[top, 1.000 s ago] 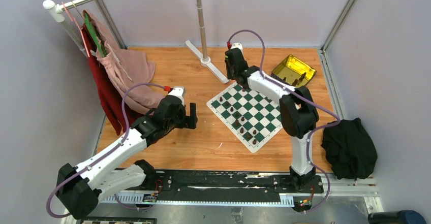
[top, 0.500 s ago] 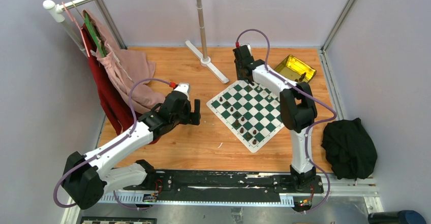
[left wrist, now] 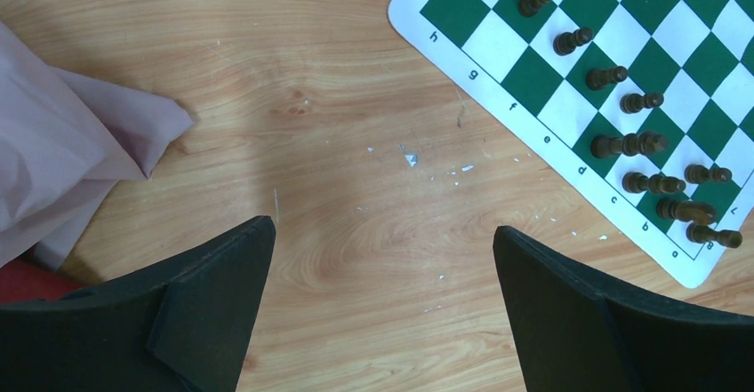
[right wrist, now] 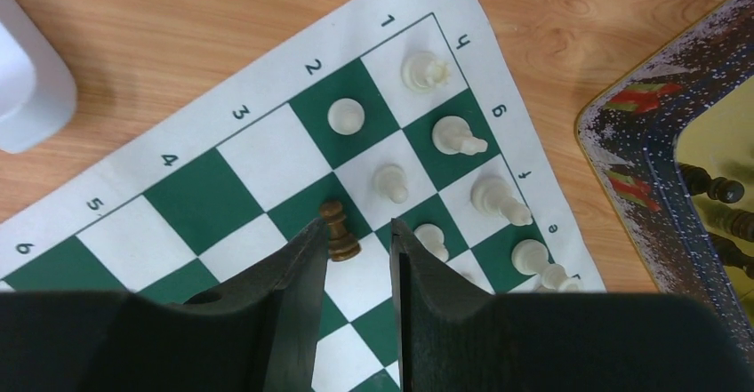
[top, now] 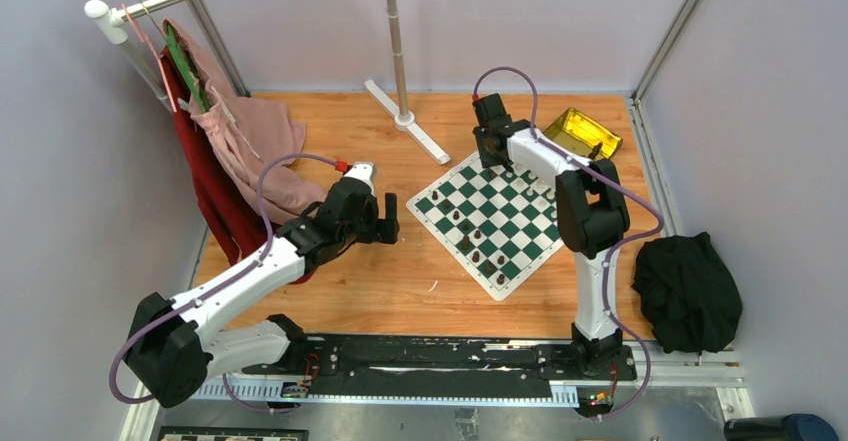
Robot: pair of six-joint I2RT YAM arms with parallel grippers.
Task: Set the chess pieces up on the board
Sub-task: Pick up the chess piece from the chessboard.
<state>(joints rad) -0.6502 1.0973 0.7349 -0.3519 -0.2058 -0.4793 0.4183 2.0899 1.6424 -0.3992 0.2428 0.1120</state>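
The board (top: 512, 229) lies at an angle right of centre. Dark brown chess pieces (left wrist: 607, 76) line its near-left side, and white ones (right wrist: 453, 134) stand by its far-right corner. My right gripper (right wrist: 356, 223) hovers over that far corner (top: 494, 153), its jaws a narrow gap apart with nothing gripped between them. One brown pawn (right wrist: 339, 232) sits on the board right at the left fingertip, apart from the right finger. Over bare wood left of the board, my left gripper (left wrist: 382, 232) hangs wide open and empty (top: 386, 229).
A gold tin (top: 577, 133) holding more dark pieces (right wrist: 716, 188) sits just right of the board's far corner. A white stand base (top: 405, 121) is behind the board. Pink cloth (left wrist: 71, 143) hangs at the left, and a black cloth (top: 688, 291) lies at the right edge.
My right arm has swung rightward along the board's far edge to its far-right corner, with the jaws unchanged. My left arm has drifted slightly toward the board, still wide open.
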